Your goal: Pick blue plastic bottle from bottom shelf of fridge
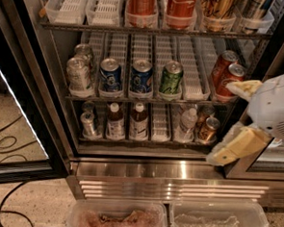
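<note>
While the fridge [153, 173] stands open and the gripper [220, 122] hangs at its right edge, spread wide and empty, the bottom shelf [145, 142] holds the blue plastic bottle [115, 122], brown-bodied, white-capped, pale-labelled, a twin bottle [138, 121], one clear bottle [185, 126] and four cans [89, 125].

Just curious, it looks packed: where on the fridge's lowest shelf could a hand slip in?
One bare lane on the bottom shelf, between the right brown bottle and the clear bottle. The other lanes are filled. The open pincer hangs outside, at the right.
</note>
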### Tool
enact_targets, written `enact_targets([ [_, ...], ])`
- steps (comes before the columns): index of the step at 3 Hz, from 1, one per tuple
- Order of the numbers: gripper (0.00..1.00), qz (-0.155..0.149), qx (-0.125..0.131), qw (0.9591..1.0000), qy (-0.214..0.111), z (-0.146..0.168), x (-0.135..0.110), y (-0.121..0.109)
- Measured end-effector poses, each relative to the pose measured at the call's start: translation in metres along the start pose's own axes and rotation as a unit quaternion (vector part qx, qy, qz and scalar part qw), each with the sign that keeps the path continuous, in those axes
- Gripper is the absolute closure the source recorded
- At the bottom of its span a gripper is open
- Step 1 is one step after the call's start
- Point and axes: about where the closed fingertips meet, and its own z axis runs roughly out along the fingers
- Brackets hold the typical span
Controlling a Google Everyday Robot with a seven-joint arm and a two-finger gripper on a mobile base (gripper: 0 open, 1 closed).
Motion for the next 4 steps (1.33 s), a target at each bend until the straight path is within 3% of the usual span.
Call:
enact_targets([
  [1, 0.00, 0.003, 0.014, 0.9994, -0.030, 0.000, -0.018, -0.006],
  [2, 0.00, 0.002, 0.012, 0.9996, -0.024, 0.000, -0.015, -0.005],
  [3, 0.00, 0.024, 0.033, 0.9978, -0.052, 0.008, -0.025, -0.007],
  [4, 0.00, 0.091, 0.040, 0.9893, -0.107, 0.045, -0.046, 0.026],
])
